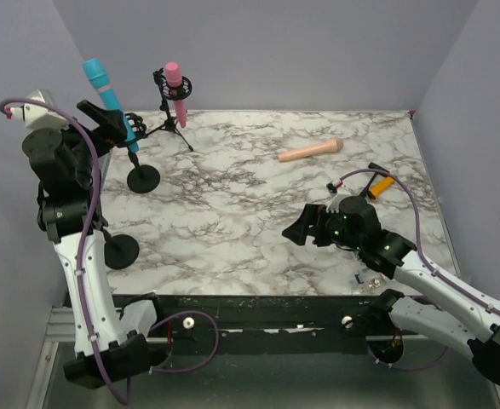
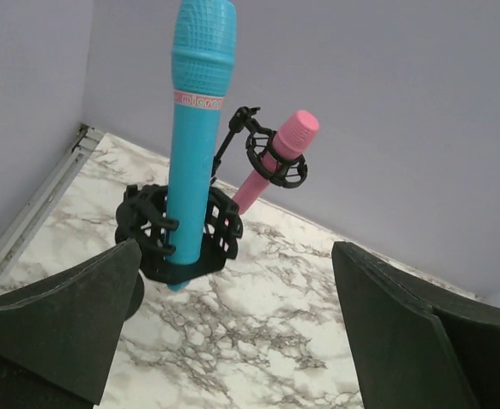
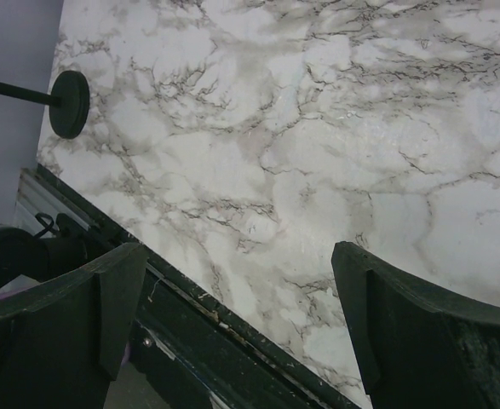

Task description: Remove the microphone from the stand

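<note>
Two microphones sit in stands; my target, the blue microphone (image 2: 194, 128), stands upright in its shock mount (image 2: 147, 232). My left gripper (image 1: 106, 125) is spread wide just beside it, holding nothing. The pink microphone (image 2: 277, 162) is behind it. My right gripper (image 3: 239, 256) hangs wide open, empty, well apart from it.

A blue microphone (image 2: 194, 153), pink microphone (image 2: 294, 136), peach microphone (image 1: 310, 151), black stand (image 1: 142, 177), white table (image 1: 232, 213) veined grey.
</note>
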You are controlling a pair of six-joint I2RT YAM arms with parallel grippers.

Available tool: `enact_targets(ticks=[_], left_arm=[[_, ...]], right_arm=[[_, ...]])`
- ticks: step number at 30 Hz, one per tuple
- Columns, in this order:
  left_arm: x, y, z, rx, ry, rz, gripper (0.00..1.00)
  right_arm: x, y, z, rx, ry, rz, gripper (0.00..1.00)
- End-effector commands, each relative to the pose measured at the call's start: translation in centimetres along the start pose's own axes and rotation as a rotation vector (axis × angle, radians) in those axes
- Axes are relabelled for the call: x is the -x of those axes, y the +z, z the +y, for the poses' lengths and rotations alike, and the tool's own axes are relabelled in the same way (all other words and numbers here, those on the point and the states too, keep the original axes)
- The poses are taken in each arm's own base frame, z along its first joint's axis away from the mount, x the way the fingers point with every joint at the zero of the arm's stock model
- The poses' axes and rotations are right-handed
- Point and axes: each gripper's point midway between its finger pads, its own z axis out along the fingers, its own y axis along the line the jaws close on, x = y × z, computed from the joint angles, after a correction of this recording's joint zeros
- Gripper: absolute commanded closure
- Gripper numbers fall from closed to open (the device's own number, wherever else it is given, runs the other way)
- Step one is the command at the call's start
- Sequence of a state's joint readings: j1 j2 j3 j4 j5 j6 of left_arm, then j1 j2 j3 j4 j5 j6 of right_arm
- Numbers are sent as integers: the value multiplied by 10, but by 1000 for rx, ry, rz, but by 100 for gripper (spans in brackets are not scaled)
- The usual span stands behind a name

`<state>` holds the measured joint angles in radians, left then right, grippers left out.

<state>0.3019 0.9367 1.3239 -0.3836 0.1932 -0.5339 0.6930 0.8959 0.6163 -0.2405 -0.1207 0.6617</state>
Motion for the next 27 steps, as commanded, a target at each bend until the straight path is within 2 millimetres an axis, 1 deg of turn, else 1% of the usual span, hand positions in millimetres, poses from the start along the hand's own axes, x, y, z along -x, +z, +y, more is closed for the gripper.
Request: enact_targets(ticks=[1, 2, 3, 7, 10, 13, 17, 20, 24, 26, 27], left_arm=[[19, 37, -16, -113, 12, -40, 6], [18, 46, -17, -134, 31, -38, 9], [19, 52, -15, -130, 35, -39, 11], [19, 74, -5, -114, 52, -62, 11], [12, 87, 8, -65, 50, -37, 14], [3, 99, 25, -7, 55, -16, 20], [-12, 114, 35, -3, 82, 17, 29], [-16, 120, 32, -50, 115, 17, 34], [-17, 129, 36, -46, 134, 18, 42], [-16, 132, 36, -50, 136, 20, 47], [-16, 133, 33, -65, 137, 19, 51]], right_arm=[[12, -8, 6, -1, -14, -36, 0], [13, -8, 7, 0, -15, -36, 0], [13, -8, 7, 1, -16, -35, 0], [15, -8, 9, 6, -19, -37, 0], [15, -8, 8, 4, -25, -37, 0], [15, -6, 8, 1, -35, -34, 0], [16, -5, 8, -5, -47, -24, 0], [17, -4, 9, -6, -44, -22, 0], [18, -7, 11, 0, -32, -28, 0], [19, -9, 13, 3, -26, -28, 0], [20, -10, 13, 4, -24, -30, 0]])
